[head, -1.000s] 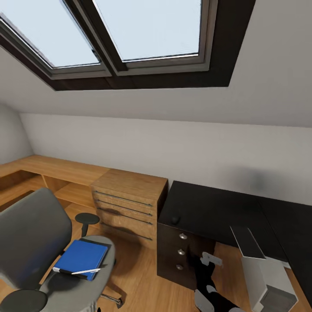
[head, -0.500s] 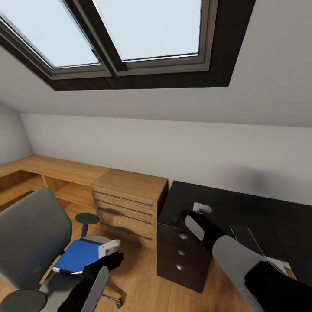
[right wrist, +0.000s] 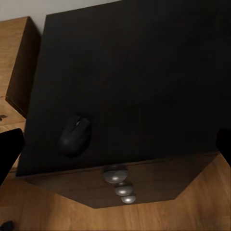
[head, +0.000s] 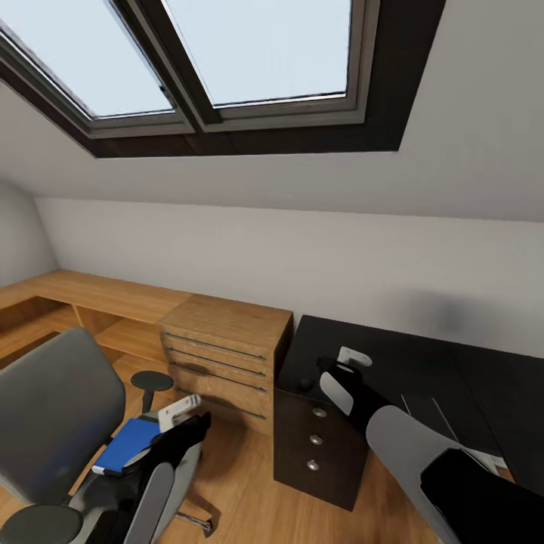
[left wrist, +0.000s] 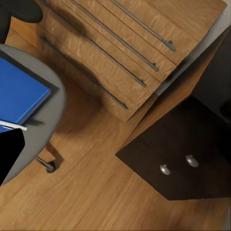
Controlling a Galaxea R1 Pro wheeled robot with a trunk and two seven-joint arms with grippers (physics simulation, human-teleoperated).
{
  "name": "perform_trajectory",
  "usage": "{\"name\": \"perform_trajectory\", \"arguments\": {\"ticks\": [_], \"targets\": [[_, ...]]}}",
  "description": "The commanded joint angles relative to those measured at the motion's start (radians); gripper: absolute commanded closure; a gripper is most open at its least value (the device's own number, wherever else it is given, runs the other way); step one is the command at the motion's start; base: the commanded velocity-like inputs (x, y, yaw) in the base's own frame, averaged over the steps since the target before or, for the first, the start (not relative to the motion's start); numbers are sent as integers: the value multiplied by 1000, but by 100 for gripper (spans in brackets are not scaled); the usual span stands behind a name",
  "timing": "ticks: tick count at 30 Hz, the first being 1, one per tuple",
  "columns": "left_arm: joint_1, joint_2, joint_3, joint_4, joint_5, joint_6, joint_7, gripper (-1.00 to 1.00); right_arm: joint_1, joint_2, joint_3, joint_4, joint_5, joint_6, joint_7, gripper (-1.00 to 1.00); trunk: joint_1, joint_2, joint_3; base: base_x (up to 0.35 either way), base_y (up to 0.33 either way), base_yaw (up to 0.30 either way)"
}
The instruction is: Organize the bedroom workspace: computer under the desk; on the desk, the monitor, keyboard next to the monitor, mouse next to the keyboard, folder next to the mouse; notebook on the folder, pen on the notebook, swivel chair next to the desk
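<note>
One blue folder [head: 127, 444] is seen lying on the seat of the one swivel chair [head: 57, 408], with a single white pen [head: 113, 470] at its near edge. One dark mouse [right wrist: 74, 134] rests near the corner of the black counter [head: 393, 366], above three round drawer knobs [right wrist: 116, 175]. The oak drawer unit [head: 223, 351] beside it carries four bar handles. The left pincer [head: 180, 410] is held above the seat edge, the right pincer [head: 353, 357] over the counter; whether either is open cannot be told.
</note>
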Motion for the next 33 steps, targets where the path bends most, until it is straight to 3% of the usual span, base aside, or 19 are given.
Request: {"name": "perform_trajectory", "arguments": {"ticks": [1, 10, 17, 21, 25, 33], "targets": [[2, 0, -1, -5, 11, 2, 10, -100, -1, -1, 8, -1, -4, 5, -7, -100, 0, -1, -1, 0, 0, 5], [10, 0, -3, -18, 12, 2, 10, -100, -1, -3, 8, 4, -1, 5, -7, -100, 0, -1, -7, 85, 0, 137], [10, 1, -73, -15, 12, 3, 10, -100, -1, -3, 9, 6, -1, 6, -7, -100, 0, -1, -15, 292, 0, 198], [10, 1, -89, -3, 13, 5, 10, -100, -1, -3, 10, 7, -1, 7, -7, -100, 0, -1, -19, 315, -22, 202], [10, 1, -129, 4, 14, 6, 11, -100, -1, -3, 11, 8, 5, 10, -5, -100, 0, -1, -21, 303, -60, 87], [12, 3, -139, 4, 18, 4, 10, -100, 1, -4, 16, 10, 41, 11, -1, -100, 0, -1, -21, 289, -44, 14]]}}
